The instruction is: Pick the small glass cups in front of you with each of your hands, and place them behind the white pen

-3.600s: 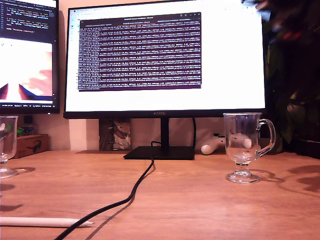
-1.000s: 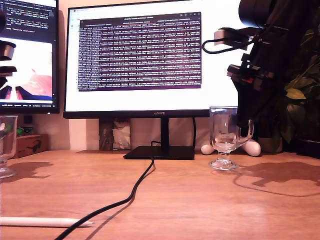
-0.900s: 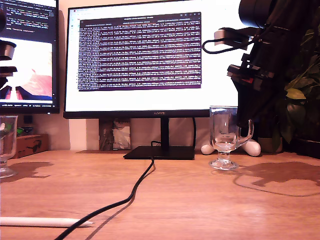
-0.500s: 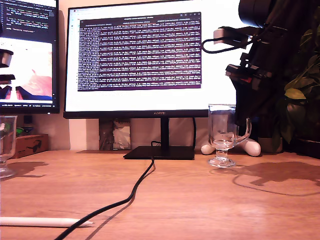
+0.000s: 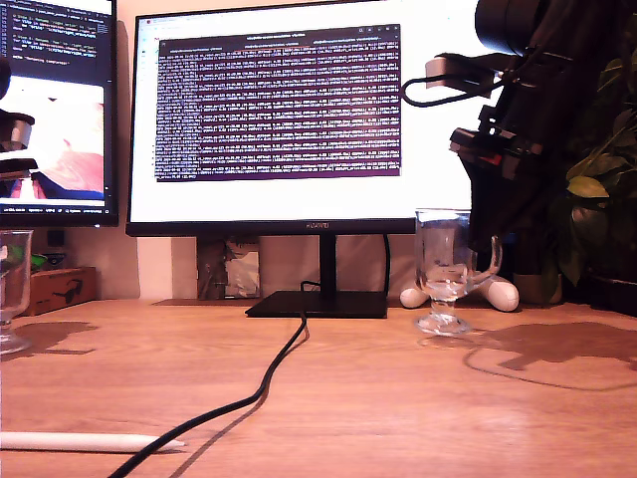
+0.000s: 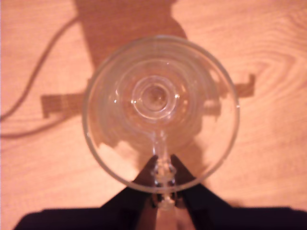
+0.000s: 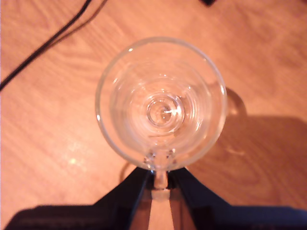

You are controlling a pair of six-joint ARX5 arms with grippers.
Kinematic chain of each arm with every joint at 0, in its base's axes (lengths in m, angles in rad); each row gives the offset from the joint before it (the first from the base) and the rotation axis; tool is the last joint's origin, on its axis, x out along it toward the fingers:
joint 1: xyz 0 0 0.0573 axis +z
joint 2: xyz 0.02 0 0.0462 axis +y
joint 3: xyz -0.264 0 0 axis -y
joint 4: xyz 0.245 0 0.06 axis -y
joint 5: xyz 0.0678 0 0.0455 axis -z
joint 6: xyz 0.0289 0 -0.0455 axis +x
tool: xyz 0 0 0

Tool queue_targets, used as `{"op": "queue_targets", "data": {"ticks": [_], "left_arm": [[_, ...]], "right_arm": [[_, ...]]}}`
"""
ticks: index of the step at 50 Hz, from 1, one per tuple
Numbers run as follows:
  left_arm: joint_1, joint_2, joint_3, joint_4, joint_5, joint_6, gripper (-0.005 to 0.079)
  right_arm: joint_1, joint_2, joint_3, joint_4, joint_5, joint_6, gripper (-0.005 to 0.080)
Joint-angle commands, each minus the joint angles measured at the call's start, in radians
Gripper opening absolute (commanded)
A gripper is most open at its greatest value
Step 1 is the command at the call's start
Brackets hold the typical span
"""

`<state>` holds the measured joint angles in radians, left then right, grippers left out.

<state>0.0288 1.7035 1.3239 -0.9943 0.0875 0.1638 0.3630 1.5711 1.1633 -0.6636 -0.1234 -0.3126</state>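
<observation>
While each pincer (image 6: 163,191) (image 7: 160,184) clamps a handle, both mugs (image 6: 160,112) (image 7: 160,103) stand upright.

Wooden desk (image 5: 398,398) with white pen (image 5: 90,441), black cable (image 5: 249,393), monitor base (image 5: 317,304), perhaps both cups.

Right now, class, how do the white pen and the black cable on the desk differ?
The white pen is straight, while the black cable bends in a long curve. The pen lies crosswise at the exterior view's lower left, while the cable runs from the monitor stand toward the camera. Both are slim and lie on the wooden desk, and they cross near the pen's tip.
</observation>
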Motion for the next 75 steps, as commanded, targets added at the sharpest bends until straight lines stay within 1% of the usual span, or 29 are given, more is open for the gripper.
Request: {"op": "queue_targets", "data": {"ticks": [1, 15, 23, 37, 44, 49, 56, 64, 75], "left_arm": [[0.003, 0.011, -0.001, -0.020, 0.003, 0.002, -0.0024], [-0.014, -0.030, -0.001, -0.039, 0.031, -0.002, -0.0024], [-0.031, -0.064, -0.001, -0.058, 0.076, -0.006, -0.0024], [-0.090, -0.116, -0.001, -0.072, 0.090, -0.007, -0.0024], [-0.109, -0.120, -0.003, -0.087, 0.093, -0.007, -0.0024], [-0.120, -0.122, -0.005, -0.083, 0.114, -0.007, -0.0024], [-0.148, -0.143, -0.012, -0.076, 0.116, -0.006, -0.0024], [-0.161, -0.202, -0.050, -0.054, 0.116, -0.007, -0.0024], [-0.161, -0.339, -0.166, 0.017, 0.115, -0.018, -0.0024]], "right_arm": [[0.023, 0.006, 0.007, 0.003, -0.008, 0.014, -0.0013], [0.086, -0.009, 0.012, -0.031, -0.008, 0.028, -0.0013], [0.131, -0.038, 0.013, -0.037, -0.008, 0.042, -0.0013], [0.230, -0.060, 0.013, -0.020, -0.010, 0.082, -0.0013], [0.274, -0.060, 0.013, 0.010, -0.050, 0.103, -0.0013], [0.301, -0.060, 0.018, 0.018, -0.053, 0.121, -0.0013], [0.333, -0.060, 0.037, 0.016, -0.055, 0.134, -0.0013], [0.359, -0.060, 0.068, 0.018, -0.078, 0.159, -0.0013], [0.394, -0.060, 0.082, 0.047, -0.089, 0.179, -0.0013]]}}
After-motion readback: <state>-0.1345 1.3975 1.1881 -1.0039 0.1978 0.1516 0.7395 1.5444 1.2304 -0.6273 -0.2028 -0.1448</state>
